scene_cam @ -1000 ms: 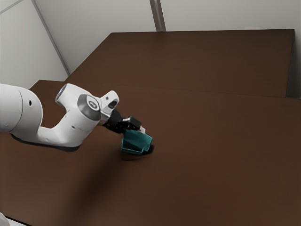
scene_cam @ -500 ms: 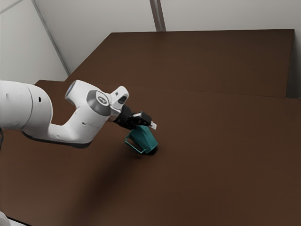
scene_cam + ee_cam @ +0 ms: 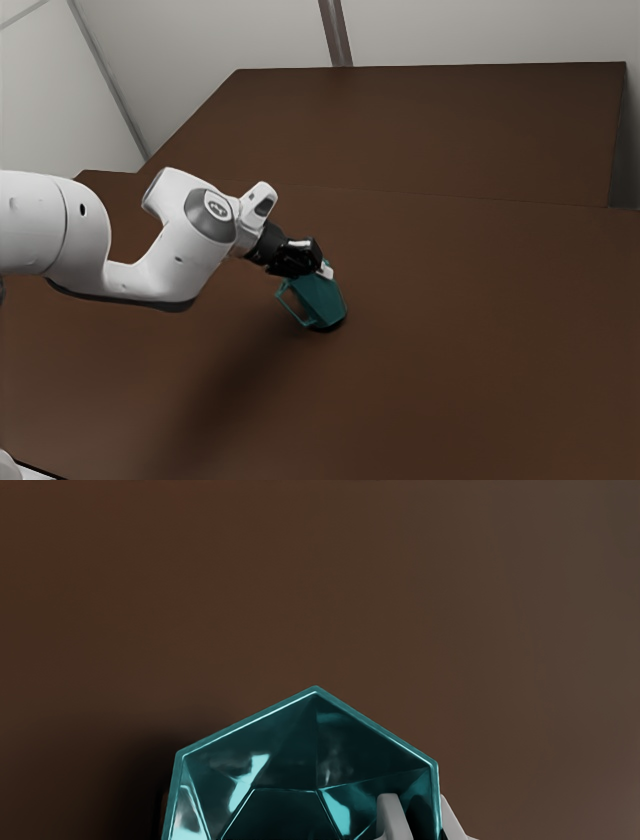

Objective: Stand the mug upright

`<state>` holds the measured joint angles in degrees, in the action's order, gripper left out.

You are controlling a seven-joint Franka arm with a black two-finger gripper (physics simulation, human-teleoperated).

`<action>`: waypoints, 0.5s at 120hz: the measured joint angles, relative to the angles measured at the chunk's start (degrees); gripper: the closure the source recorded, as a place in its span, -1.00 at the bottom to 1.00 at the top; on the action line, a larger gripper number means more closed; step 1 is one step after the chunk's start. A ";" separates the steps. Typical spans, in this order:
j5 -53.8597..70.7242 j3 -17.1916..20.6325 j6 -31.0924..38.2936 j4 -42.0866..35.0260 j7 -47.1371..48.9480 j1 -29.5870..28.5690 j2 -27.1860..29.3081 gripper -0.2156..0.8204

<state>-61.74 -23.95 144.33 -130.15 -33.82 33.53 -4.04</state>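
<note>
Apparently, from the exterior view, the mug stands mouth up or close to it on the table, slanting a little as seen from here; whether its base sits flat or rides on one edge, I cannot tell. Its handle juts from the side facing the exterior view's left. The gripper is at the mug's mouth, with the arm slanting in from beyond the handle side.

Then, in the wrist view, the fingers are set narrow with the mug's wall between them: one finger inside the mouth, the other finger outside, so I judge that they hold the mug by its wall. The rim is angular, and the flat inner bottom shows past it.

The glossy, faceted body looks hard and stiff, perhaps glazed, so it should not give under a squeeze but could slip or pivot about a pinch this small. I would guess it light to middling in weight, and liable to chip if knocked. A flat facet near the rim, well away from the handle, suits the pads; a corner between facets would let it twist.
</note>
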 joint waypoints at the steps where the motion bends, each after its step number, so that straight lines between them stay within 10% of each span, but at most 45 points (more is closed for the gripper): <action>1: 0.00 -0.01 -0.01 0.02 0.07 -0.01 0.00 0.82; 60: 2.56 -0.66 -2.46 0.65 3.88 0.01 1.25 0.91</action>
<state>-59.18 -24.61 141.88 -129.49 -29.94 33.54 -2.80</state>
